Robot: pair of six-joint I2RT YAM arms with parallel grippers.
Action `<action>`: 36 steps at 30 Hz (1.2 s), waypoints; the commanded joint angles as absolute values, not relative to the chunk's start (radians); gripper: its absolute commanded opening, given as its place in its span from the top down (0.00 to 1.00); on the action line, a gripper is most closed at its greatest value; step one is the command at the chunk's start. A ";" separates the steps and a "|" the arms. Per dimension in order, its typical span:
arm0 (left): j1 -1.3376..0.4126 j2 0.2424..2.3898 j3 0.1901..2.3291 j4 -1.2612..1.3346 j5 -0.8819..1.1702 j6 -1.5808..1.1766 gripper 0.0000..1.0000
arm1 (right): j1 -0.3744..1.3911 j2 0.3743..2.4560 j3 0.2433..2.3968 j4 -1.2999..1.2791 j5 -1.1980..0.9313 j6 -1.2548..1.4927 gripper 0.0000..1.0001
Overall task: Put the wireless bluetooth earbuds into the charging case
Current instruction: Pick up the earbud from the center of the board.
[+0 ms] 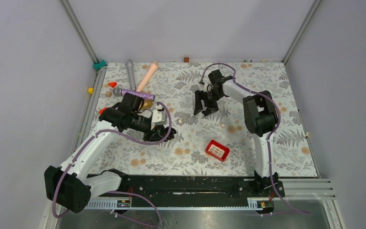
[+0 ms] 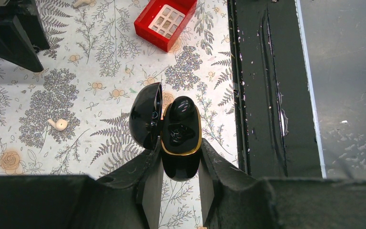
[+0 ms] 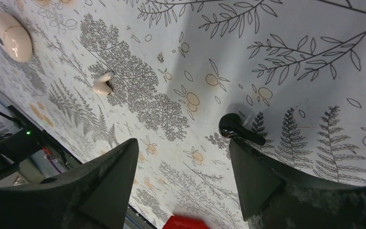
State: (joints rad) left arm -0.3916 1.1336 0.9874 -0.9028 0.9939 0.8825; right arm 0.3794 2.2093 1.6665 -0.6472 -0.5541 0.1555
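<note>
- Left gripper (image 2: 181, 155) is clamping the black case (image 2: 181, 129), with its lid (image 2: 145, 114) hanging open.
- Right gripper (image 3: 182, 145) is hovering low over the mat (image 3: 290, 57) with its jaws spread and nothing between them.
- Black earbud (image 3: 233, 126) is lying on the mat right at one fingertip; can't tell if they touch.
- White earbud (image 3: 102, 85) is lying farther off.

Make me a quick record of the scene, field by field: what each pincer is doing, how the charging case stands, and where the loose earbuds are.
left pincer: shut on the black charging case
case lid: open, swung to one side
case inside: too dark to tell
right pincer: open, holding nothing
black earbud: lying on the table, close by one finger of the right pincer
white earbud: loose on the table, apart from both fingers
red box: on the table between the arms
</note>
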 commanded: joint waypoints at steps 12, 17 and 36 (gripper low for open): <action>-0.380 1.107 0.985 -0.875 1.034 0.896 1.00 | 0.521 1.933 1.604 -0.653 0.103 -0.248 0.25; -0.380 1.095 0.983 -0.875 1.035 0.895 1.00 | 0.608 1.994 1.641 -0.655 0.238 -0.327 0.24; -0.357 1.073 0.970 -0.875 1.057 0.905 1.00 | 0.759 2.330 1.904 -0.817 0.539 -0.505 0.36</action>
State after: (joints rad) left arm -0.3645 1.0985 0.9710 -0.8993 1.0054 0.8833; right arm 0.7452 2.3047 1.8542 -0.7555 0.4496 -0.4610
